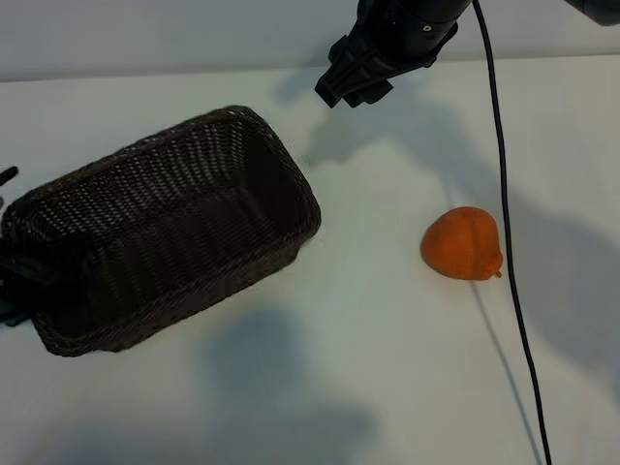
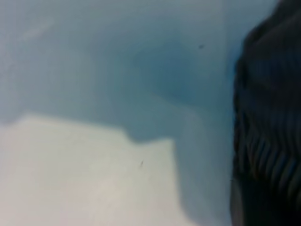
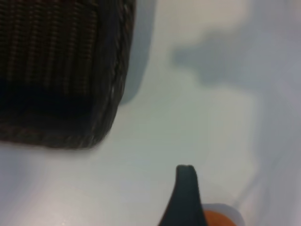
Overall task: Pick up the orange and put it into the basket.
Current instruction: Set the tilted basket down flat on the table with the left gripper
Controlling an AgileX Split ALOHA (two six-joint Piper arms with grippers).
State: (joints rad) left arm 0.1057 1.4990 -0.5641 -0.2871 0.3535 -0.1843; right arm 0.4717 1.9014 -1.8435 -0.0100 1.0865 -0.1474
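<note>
The right claw (image 1: 341, 89) is hanging above the far side of the counter (image 1: 368, 387), beyond the basket's far corner, with its arm cut off by the top edge. It is standing apart and holding nothing. In its own wrist view only one dark fingertip (image 3: 186, 193) is showing.

The left claw (image 1: 8, 291) is barely poking in at the exterior view's left edge, right by the basket's (image 1: 308, 199) near short end. Whether it is apart, together or touching the wicker cannot be told. Its wrist view is giving mostly pale counter, with a blurred dark woven mass along the right side.

The orange (image 1: 462, 242) is lying on the counter, well apart from the basket and to its right. A black cable (image 1: 506, 194) is running just to the right of it. In the right wrist view just a sliver of the fruit is peeking out.
</note>
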